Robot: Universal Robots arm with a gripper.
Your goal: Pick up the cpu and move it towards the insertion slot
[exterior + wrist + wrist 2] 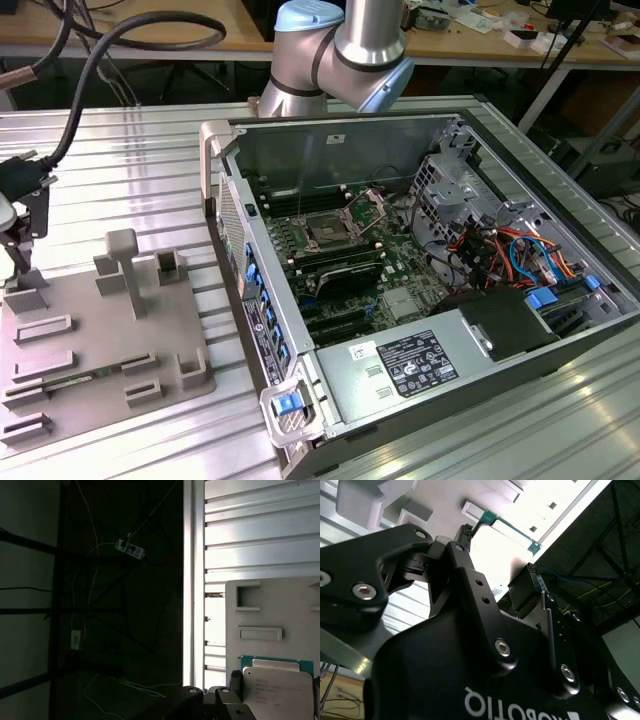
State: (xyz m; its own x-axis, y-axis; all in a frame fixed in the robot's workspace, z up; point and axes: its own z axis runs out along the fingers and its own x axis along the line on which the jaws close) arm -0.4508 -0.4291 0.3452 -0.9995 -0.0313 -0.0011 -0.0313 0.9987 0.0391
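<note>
Silvery-white cpu (278, 684), green rim; insertion slot (330, 230) dark, shiny-framed; fixture plate (95, 335) matte grey; table (130, 150) ribbed silver.

Robotics lab, opened computer case (330, 150), slatted metal table (130, 170), cluttered workbench (460, 42)

Cpu (278, 690): thin square, silvery-white top with faint print, green rim along one side. It sat between the jaws, one edge just beside them.

Insertion slot (330, 228): square socket, dark centre, shiny frame, hinged plate stood raised. It lay well apart from the jaws, toward the exterior view's right.
</note>
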